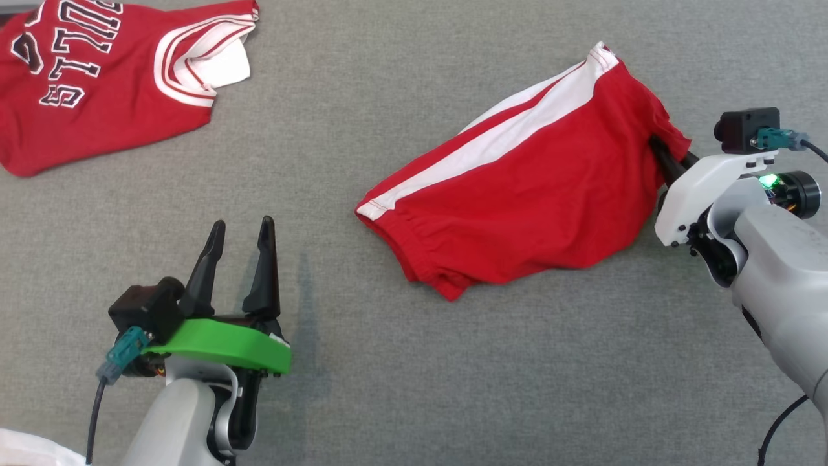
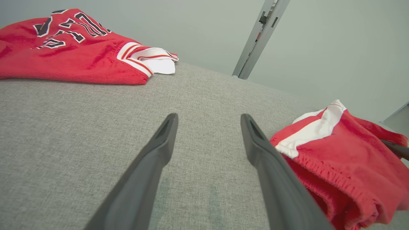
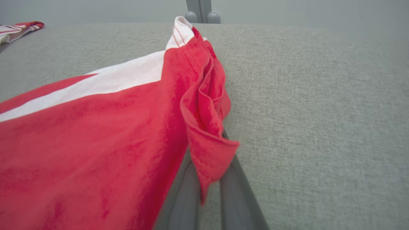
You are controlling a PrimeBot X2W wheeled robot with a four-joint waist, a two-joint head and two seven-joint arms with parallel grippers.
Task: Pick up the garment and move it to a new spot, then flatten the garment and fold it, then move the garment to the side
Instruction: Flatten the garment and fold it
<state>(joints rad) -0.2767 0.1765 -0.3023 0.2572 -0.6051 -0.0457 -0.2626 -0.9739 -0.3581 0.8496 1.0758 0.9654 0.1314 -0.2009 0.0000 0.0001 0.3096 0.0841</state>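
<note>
Far left: a red jersey (image 1: 97, 84) lies on the grey bench (image 1: 388, 375), with no gripper near it.

Near left: the left gripper (image 1: 242, 225) hovers over bare bench, fingers apart and holding nothing.

Centre right: the task garment, red shorts (image 1: 530, 194) with a white side stripe, lies bunched on the bench. Its elastic waistband is toward the near left, and it is well apart from the jersey.

Right: the right gripper (image 1: 669, 160) has its fingers together, clamped on a fold of hem at the right edge of the shorts.

Assessment: the pickup grip is made and the lift has not yet begun. The bite looks shallow, taking only an edge fold, and could slip. Recommend a slow, straight lift until the cloth hangs free. Then carry it to open bench, clear of the jersey.
</note>
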